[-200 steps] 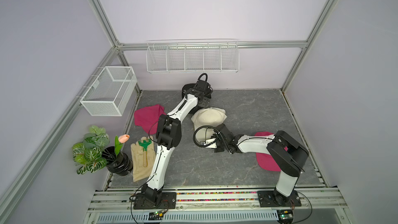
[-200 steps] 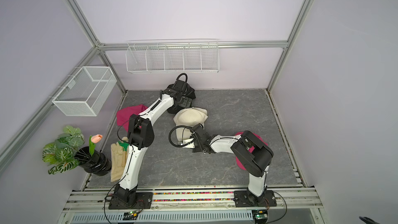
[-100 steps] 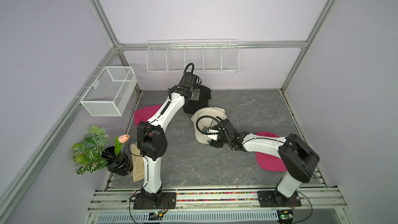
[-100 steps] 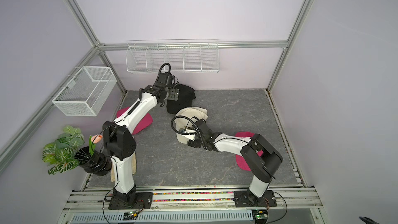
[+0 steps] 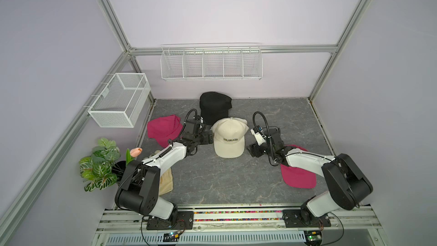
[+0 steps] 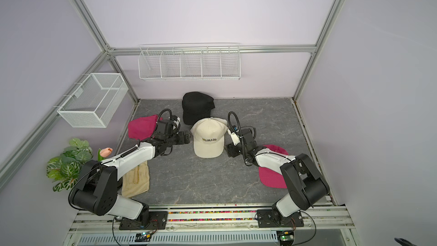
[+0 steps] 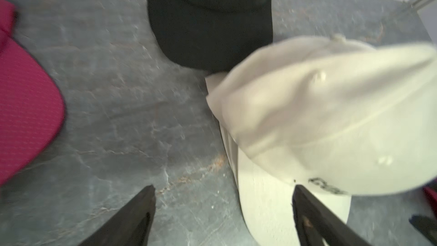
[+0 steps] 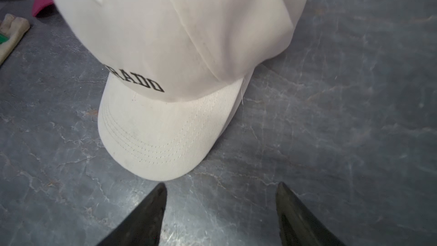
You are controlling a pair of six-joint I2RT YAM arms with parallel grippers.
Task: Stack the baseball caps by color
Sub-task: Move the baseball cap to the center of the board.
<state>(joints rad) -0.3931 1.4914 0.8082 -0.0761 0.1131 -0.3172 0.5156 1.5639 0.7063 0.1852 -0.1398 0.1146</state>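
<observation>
With the cream fabric "COLORADO" caps (image 5: 229, 136) apparently stacked, left gripper (image 7: 224, 186) and right gripper (image 8: 221, 184) both gape empty; next, I judge, the cream stack needs adjusting with both grippers closing on its sides.

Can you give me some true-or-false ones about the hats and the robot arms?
The cream cap says COLORADO. True.
The two pink caps are stacked together. False: one pink cap lies beside the left arm, the other under the right arm.
The right gripper holds the cream cap. False: its jaws stand open and empty, short of the brim.
The black cap lies behind the cream cap, nearer the back wall. True.
</observation>
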